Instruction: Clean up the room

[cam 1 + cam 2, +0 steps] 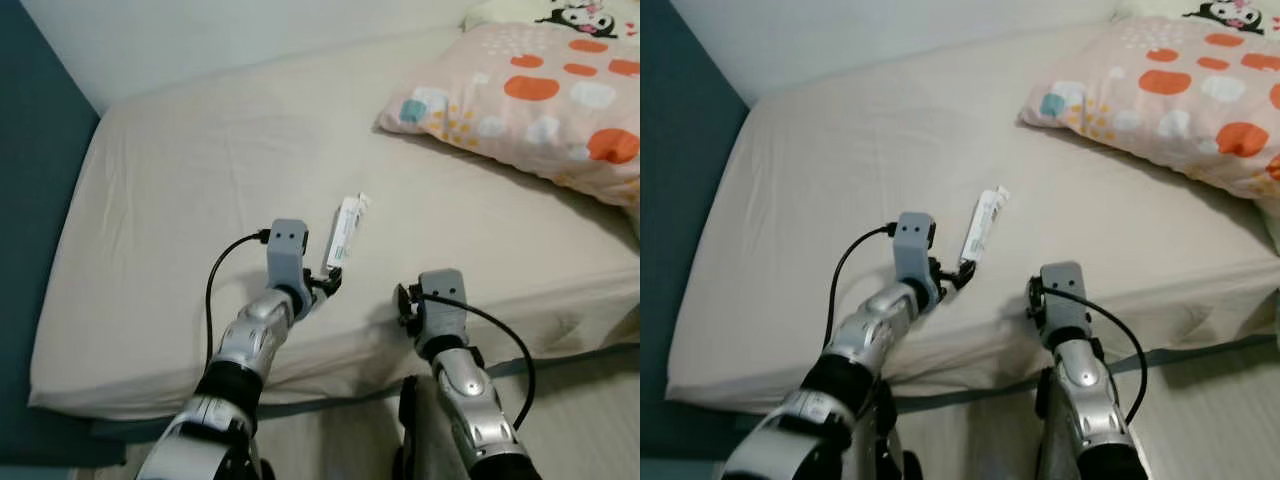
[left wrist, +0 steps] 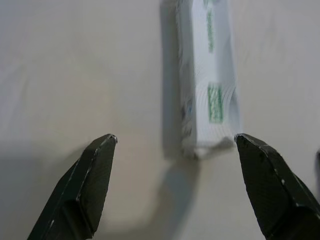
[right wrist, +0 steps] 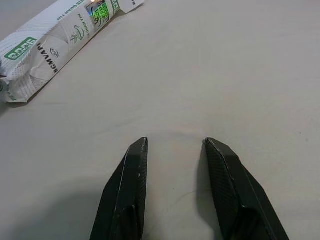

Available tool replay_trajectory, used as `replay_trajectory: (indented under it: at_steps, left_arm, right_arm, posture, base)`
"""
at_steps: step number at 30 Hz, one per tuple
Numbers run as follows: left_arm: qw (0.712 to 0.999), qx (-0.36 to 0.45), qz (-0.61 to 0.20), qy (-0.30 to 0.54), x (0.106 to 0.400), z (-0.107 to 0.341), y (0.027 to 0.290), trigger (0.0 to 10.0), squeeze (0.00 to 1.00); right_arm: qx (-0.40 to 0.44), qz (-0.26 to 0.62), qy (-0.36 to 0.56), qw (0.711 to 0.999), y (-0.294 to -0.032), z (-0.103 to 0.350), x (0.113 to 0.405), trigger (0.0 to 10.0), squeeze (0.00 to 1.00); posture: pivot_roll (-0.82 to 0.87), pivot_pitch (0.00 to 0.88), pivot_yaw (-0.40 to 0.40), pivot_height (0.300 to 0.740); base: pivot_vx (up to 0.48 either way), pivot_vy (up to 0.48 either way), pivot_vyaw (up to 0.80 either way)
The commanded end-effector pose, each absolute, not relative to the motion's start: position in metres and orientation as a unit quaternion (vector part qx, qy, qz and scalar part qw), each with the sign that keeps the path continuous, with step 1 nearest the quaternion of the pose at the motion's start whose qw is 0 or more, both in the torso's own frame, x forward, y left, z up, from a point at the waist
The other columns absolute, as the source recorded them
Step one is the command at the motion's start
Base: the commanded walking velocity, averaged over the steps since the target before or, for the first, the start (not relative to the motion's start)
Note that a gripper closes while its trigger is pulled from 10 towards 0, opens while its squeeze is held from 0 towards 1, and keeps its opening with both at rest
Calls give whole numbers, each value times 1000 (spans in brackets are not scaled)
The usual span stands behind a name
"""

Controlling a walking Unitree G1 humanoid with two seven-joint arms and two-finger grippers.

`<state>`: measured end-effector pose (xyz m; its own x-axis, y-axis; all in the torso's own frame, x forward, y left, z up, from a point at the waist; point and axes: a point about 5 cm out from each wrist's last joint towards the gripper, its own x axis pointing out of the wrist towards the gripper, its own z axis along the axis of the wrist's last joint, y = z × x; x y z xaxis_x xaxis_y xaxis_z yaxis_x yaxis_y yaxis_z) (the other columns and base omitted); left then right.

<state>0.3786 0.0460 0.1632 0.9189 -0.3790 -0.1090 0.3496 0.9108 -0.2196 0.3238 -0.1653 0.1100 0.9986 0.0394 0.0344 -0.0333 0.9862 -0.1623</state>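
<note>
A long white carton with green print point(image 1: 346, 231) lies flat on the beige bed sheet point(image 1: 200, 180), near the bed's front edge. My left gripper point(image 1: 333, 282) sits just short of the carton's near end, open. In the left wrist view the carton's end point(image 2: 207, 90) lies ahead of the gap, close to one fingertip point(image 2: 245, 142). My right gripper point(image 1: 405, 305) rests over the sheet to the carton's right, open, nothing between its fingers point(image 3: 132, 175). The carton point(image 3: 55, 45) lies off to one side there.
A pink pillow with orange dots point(image 1: 540, 100) lies at the bed's far right, a white cushion point(image 1: 560, 15) behind it. A dark teal wall point(image 1: 30, 200) borders the bed on the left. The mattress front edge point(image 1: 330, 375) drops off below the grippers.
</note>
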Motion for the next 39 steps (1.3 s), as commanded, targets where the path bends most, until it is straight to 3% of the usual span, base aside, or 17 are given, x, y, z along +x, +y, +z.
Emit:
replay_trajectory:
  at_steps: [1, 7, 12, 20, 33, 39]
  left_arm:
    - [972, -113, -180, 97, 377, 153, 46, 10000, 0]
    - [961, -129, -227, 95, 377, 161, 30, 10000, 0]
    - [958, -78, -266, 78, 377, 170, 15, 10000, 0]
    - [954, -81, -279, 73, 380, 180, 4, 10000, 0]
    - [986, 18, -144, 81, 388, 169, 17, 10000, 0]
    - [988, 26, -125, 91, 387, 162, 22, 10000, 0]
  right_arm:
    - [-73, 17, 31, 997, -164, 88, 316, 10000, 0]
    - [-72, 16, 34, 997, -161, 88, 319, 10000, 0]
    - [-74, 15, 38, 996, -160, 88, 323, 10000, 0]
    - [-74, 12, 41, 996, -158, 88, 327, 10000, 0]
    - [-82, 2, 40, 996, -162, 88, 328, 10000, 0]
    - [-70, 18, 36, 997, -158, 89, 328, 10000, 0]
  posture:
    - [39, 414, 172, 559]
    - [44, 414, 180, 559]
    - [59, 413, 187, 559]
    - [59, 411, 194, 559]
    - [40, 415, 200, 559]
    - [38, 415, 201, 559]
  base:
    - [0, 0, 0]
    - [0, 0, 0]
    - [0, 0, 0]
    - [0, 0, 0]
    - [0, 0, 0]
    - [0, 0, 0]
